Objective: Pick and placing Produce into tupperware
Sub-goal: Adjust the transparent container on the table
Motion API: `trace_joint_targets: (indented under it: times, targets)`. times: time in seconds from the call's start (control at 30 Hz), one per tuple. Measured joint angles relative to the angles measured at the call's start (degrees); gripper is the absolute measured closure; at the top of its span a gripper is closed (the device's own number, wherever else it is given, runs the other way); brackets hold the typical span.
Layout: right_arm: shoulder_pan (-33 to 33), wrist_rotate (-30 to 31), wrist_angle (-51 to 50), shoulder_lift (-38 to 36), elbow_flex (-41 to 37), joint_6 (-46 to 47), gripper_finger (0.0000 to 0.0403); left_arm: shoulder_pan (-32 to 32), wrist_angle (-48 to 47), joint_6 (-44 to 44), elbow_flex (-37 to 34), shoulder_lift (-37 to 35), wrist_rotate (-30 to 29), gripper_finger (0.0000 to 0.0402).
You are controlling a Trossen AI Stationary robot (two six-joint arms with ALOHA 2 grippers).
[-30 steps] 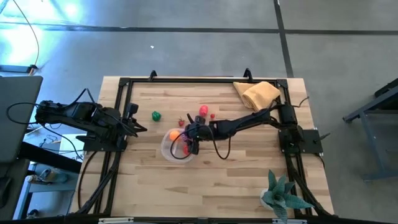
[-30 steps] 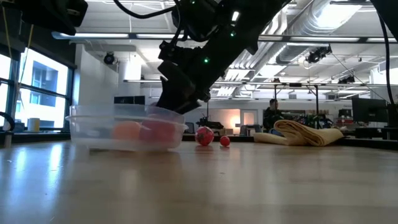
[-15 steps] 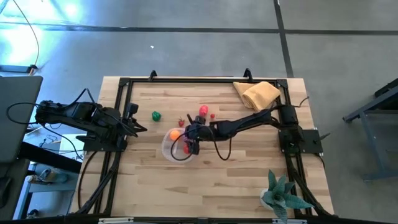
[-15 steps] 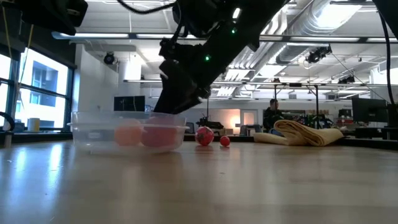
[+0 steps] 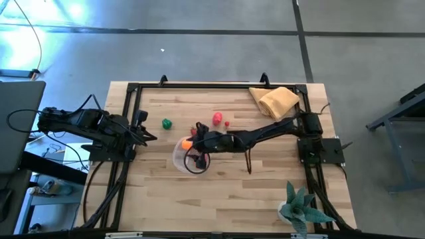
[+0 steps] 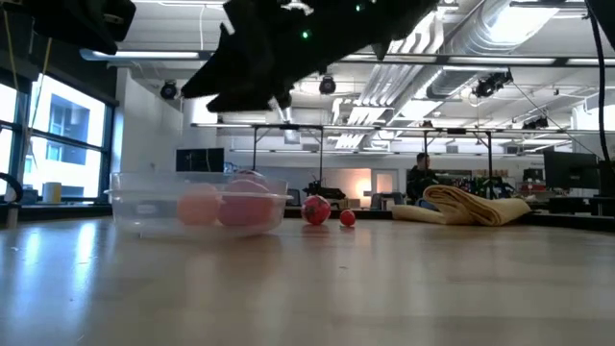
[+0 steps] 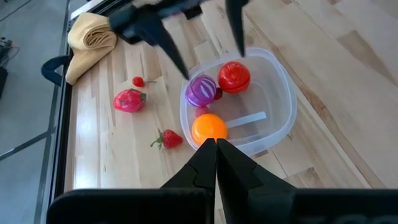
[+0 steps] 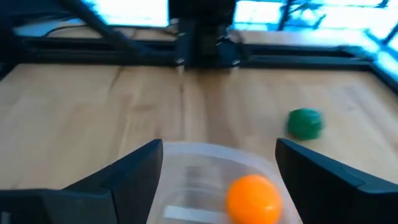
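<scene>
My right pincer (image 8: 214, 180): wide open, empty, above tub (image 7: 281, 93). Tub, mid-table: holds orange (image 7: 209, 127), purple (image 7: 201, 91), red (image 7: 234, 76) produce. Green piece (image 8: 305, 122) nearby. Left pincer (image 7: 215, 144): closed, empty, parked at table's left edge.

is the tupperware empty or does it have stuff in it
Not empty: the tupperware holds an orange piece, a purple one and a red one.

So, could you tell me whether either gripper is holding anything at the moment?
No. The right gripper is open and empty above the tub; the left gripper is shut on nothing.
</scene>
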Motion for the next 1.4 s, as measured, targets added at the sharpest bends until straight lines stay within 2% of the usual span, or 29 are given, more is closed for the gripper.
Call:
trace_joint_targets:
  times: [0.13,0.23,0.6,0.8,1.03,1.4]
  targets:
    - [1.08,-4.16,-0.25,1.3,-0.08,1.51,0.0117,-0.01,0.01,0.0,-0.01,-0.01,-0.01,0.0399]
    - [2.65,-4.74,-2.63,1.86,-0.08,2.56,0.0127,-0.01,-0.01,0.0,0.0,0.01,-0.01,0.0399]
    - [5.93,8.74,-17.81,1.9,-0.08,6.43,0.0147,-0.01,0.01,0.0,-0.01,-0.01,-0.01,0.0399]
    - [8.28,16.07,-20.19,1.9,-0.08,7.61,0.0172,0.0,0.01,0.0,0.0,0.01,-0.01,0.0399]
    - [9.43,17.67,-25.23,1.83,-0.08,11.64,0.0201,-0.01,0.01,0.0,0.01,0.01,-0.01,0.0399]
    - [10.5,21.19,-28.66,1.67,-0.08,13.31,0.0203,0.01,0.01,0.0,-0.01,0.01,0.01,0.0399]
